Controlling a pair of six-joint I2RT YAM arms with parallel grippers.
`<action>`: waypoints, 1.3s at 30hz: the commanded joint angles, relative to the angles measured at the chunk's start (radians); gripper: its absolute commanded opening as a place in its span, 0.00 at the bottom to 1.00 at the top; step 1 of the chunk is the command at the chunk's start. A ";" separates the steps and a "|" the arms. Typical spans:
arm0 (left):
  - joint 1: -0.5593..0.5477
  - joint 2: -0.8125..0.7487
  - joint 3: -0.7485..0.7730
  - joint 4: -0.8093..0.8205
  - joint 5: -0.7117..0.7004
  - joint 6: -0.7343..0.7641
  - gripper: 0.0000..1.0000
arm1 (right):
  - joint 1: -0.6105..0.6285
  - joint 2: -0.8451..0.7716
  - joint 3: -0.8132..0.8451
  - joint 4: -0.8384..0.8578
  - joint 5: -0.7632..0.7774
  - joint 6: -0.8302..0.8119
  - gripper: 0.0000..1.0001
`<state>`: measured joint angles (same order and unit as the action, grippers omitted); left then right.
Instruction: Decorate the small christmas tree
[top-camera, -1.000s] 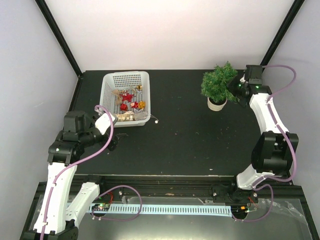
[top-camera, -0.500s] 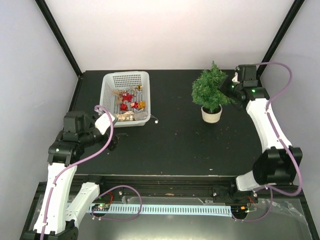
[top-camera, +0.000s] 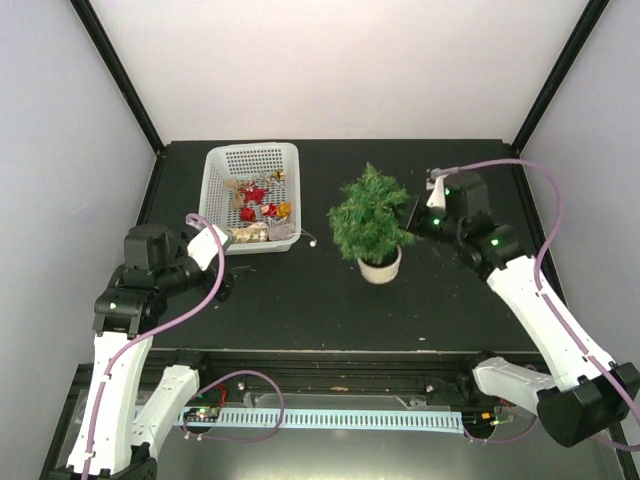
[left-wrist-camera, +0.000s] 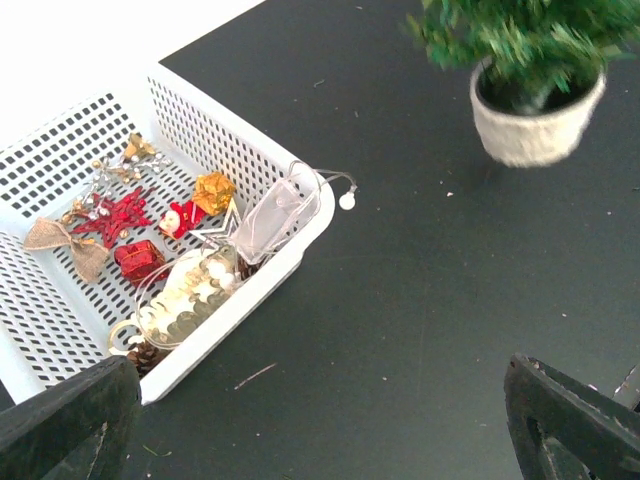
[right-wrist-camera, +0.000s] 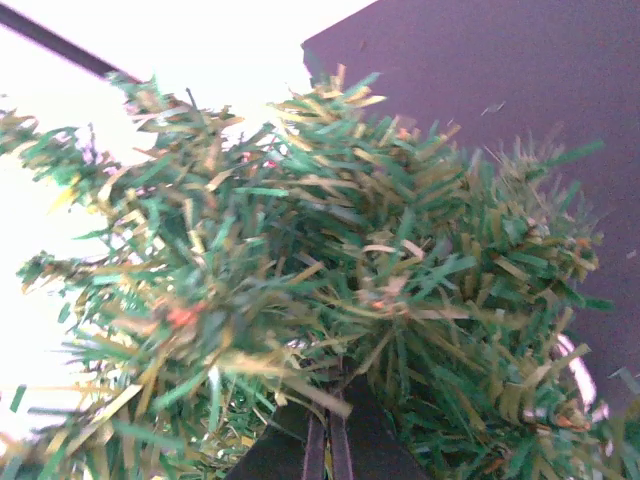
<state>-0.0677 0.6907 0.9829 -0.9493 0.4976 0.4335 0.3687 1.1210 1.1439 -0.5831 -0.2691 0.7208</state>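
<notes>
Since a second ago the small christmas tree (top-camera: 370, 222) has travelled from the table's (top-camera: 330, 310) far right corner to roughly its middle, and the right arm has swung in with it. The right pincer (top-camera: 413, 218) is clamped fully shut in the foliage on the tree's right flank, needles bunched round its fingers. I cannot tell whether the cream pot (top-camera: 380, 268) rides on the table or just clear of it.

The tree looks light. Its needles are springy and the pot is the heaviest part, so a hold on the branches will probably let it sway. The trunk low down or the pot rim seems firmer.

Toward the left edge, the left pincer (left-wrist-camera: 320, 430) hangs wide open and empty near the white basket (top-camera: 250, 152) of ornaments.
</notes>
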 joint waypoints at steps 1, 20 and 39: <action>-0.002 -0.013 0.005 0.018 -0.012 -0.017 0.99 | 0.101 -0.061 -0.057 0.124 0.008 0.047 0.01; -0.002 -0.012 0.006 0.017 -0.017 -0.040 0.99 | 0.441 -0.174 -0.341 0.411 0.091 0.089 0.01; -0.002 -0.016 0.017 -0.001 -0.012 -0.045 0.99 | 0.516 -0.299 -0.461 0.450 0.112 0.060 0.44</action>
<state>-0.0677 0.6785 0.9829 -0.9493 0.4931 0.4038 0.8761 0.8570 0.6640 -0.1551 -0.1844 0.7864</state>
